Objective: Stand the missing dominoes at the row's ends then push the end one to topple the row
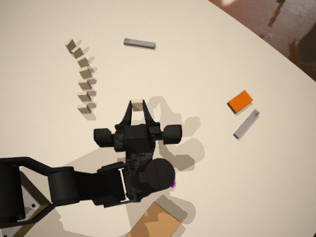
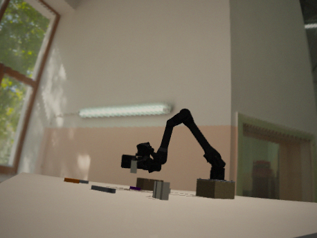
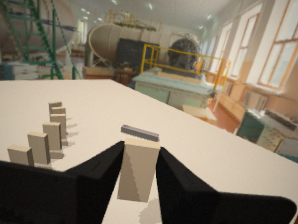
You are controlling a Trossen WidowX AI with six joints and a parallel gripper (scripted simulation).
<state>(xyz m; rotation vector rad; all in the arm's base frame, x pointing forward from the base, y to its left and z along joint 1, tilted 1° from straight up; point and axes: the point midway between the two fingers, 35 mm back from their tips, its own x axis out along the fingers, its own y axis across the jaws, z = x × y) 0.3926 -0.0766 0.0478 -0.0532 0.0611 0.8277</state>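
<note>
A curved row of several beige dominoes stands upright on the left in the top view and the wrist view. My gripper is shut on a beige domino. It holds the domino roughly upright, well above the table, to the right of the row's near end in the top view. The held domino touches none of the standing ones. No other loose domino shows; the arm covers part of the table.
A grey bar lies right of the row's far end. An orange block and another grey bar lie far right. A purple piece peeks out beside the arm. A tan box sits near the bottom.
</note>
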